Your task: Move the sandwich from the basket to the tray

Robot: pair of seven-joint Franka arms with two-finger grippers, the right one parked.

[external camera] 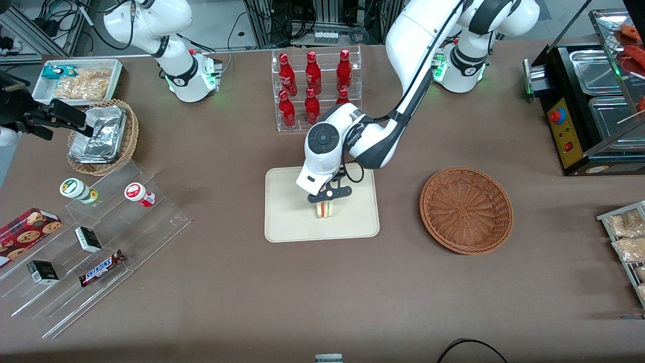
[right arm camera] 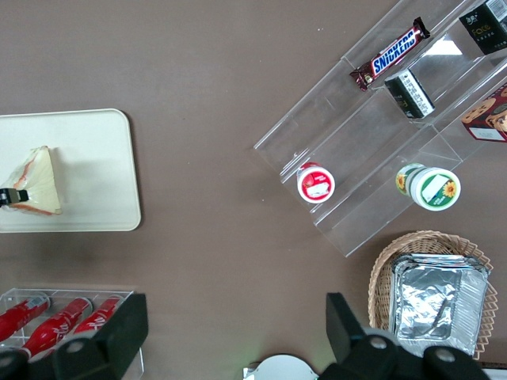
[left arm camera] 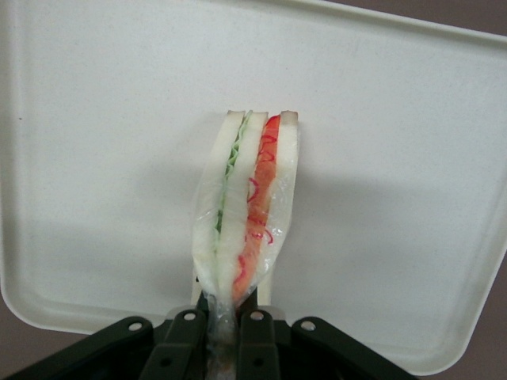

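1. Table (external camera: 227, 302): flat brown surface with a matte finish. It carries all items listed below.
2. Tray (external camera: 287, 222): centre of the front view. Cream-beige, rigid, rectangular with rounded corners and a low rim; surface faintly speckled. Judged a stable, level landing place.
3. Basket (external camera: 466, 209): right of centre in the front view, well apart from the tray. Round, shallow, reddish-brown wicker with ribs radiating from the middle. Nothing visible inside.
4. End effector (external camera: 330, 197): over the tray's middle, fingers narrowed and pinching the top corner of the sandwich.
5. Sandwich (left arm camera: 247, 210): triangular wedge standing upright on the tray, at or just above its surface; contact cannot be confirmed. Pale soft bread, green and red filling layers, glossy clear wrap gathered at the pinched corner.
6. Step in hand, as judged: release. Recommend confirming the base rests on the tray, then opening slowly and lifting straight up. The wrap is slippery and may cling to a finger; the narrow upright wedge could tip if dragged sideways.
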